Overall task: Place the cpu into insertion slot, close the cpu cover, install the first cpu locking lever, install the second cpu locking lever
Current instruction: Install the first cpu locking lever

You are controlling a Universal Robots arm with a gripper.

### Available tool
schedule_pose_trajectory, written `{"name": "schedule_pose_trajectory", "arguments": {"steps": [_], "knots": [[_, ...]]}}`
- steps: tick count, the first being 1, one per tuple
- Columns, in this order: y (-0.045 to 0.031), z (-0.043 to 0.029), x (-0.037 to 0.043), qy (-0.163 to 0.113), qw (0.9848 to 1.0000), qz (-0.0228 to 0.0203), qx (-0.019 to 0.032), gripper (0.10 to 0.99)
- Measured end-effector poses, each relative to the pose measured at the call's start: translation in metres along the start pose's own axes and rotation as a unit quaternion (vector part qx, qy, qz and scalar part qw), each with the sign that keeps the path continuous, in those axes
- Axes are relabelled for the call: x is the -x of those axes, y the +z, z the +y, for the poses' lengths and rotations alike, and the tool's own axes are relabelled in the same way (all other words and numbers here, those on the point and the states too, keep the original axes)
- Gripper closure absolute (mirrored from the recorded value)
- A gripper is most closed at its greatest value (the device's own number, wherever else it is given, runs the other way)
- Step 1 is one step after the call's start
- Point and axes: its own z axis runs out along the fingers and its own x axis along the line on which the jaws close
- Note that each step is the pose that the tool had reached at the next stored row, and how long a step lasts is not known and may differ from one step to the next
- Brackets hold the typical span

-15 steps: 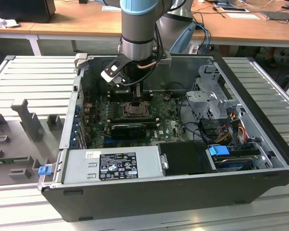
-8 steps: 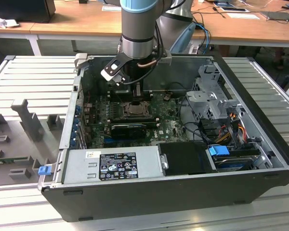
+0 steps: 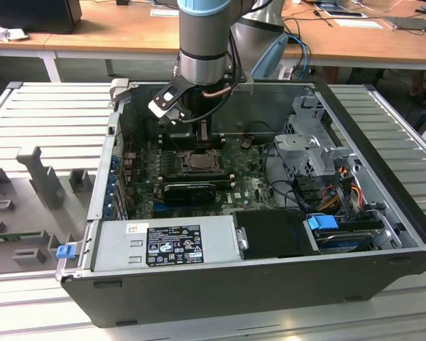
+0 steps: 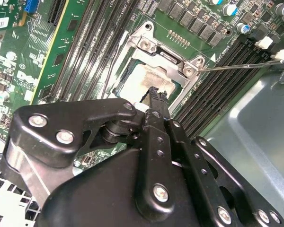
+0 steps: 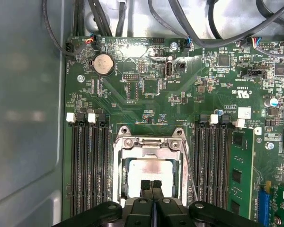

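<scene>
The cpu (image 5: 149,168) lies in the insertion slot (image 3: 199,162), its pale metal top showing through the square opening of the cpu cover (image 5: 151,143). The cover lies flat over the chip (image 4: 144,80) and frames it (image 4: 173,59). My gripper (image 5: 151,183) is shut with nothing between its fingers, its tips pressed together over the socket's edge nearest the wrist (image 4: 156,92). In the exterior view it hangs just above the socket (image 3: 202,135). A thin wire locking lever (image 4: 236,65) sticks out sideways from one cover corner and another runs along the socket's other side.
Long black memory slots (image 5: 90,165) flank the socket on both sides (image 5: 213,161). A black graphics card (image 3: 190,190) lies in front of the socket, then the power supply (image 3: 167,241). The drive cage (image 3: 316,142) and cables (image 5: 203,28) crowd the exterior view's right.
</scene>
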Motion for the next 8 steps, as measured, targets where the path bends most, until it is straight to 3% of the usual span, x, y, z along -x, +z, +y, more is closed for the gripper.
{"name": "schedule_pose_trajectory", "arguments": {"steps": [8], "knots": [[-0.0028,0.0,0.0,0.0,1.0,0.0,0.0,0.98]]}}
